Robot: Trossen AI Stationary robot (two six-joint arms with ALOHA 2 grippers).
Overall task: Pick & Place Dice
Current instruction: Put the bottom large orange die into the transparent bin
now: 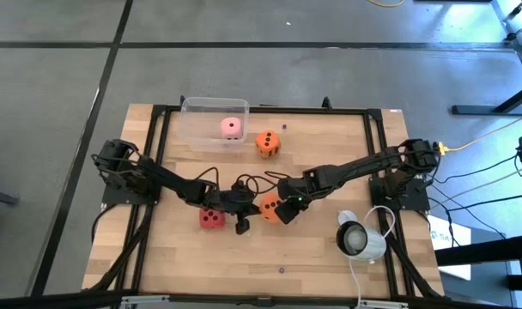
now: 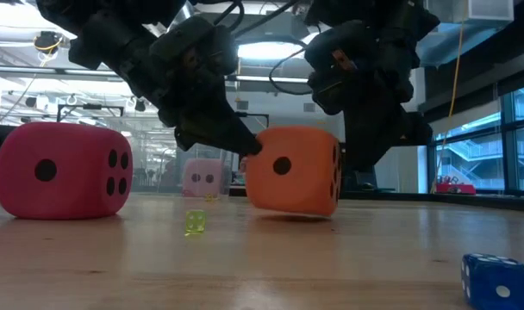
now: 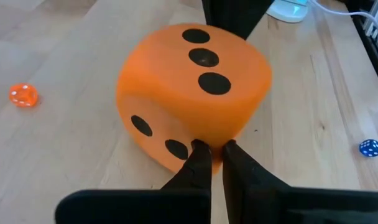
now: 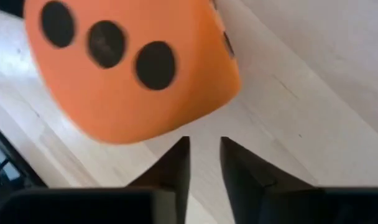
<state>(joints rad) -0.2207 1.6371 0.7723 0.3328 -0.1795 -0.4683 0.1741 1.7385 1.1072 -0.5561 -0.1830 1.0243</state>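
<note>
An orange die [image 1: 268, 204] sits mid-table between both grippers, slightly tilted in the low view [image 2: 292, 170]. My left gripper [image 1: 244, 209] comes from the table's left, and its shut fingertips meet the die. My right gripper [image 1: 283, 210] comes from the right, slightly open, with its tips [image 4: 204, 142] right below the die's three-pip face [image 4: 127, 68]. A red die [image 1: 212, 218] rests on the table left of them. A pale pink die [image 1: 232, 128] lies inside a clear tub [image 1: 192, 116]. A second orange die [image 1: 267, 142] stands beside the tub. My left gripper touches the orange die with its shut fingertips [image 3: 200, 152] at an upper corner [image 3: 211, 138]. It comes slanting down from the table's left. The die sits on the table, tipped a little. My right gripper's tips are at the die's edge; I cannot tell whether they touch.
A white round device [image 1: 361, 239] with a cable lies near the right front of the table. Tiny dice are scattered about: a yellow-green one [image 2: 195, 221], a blue one [image 2: 495, 280] and an orange one [image 3: 22, 95]. A black frame [image 1: 158, 110] runs around the table's edge.
</note>
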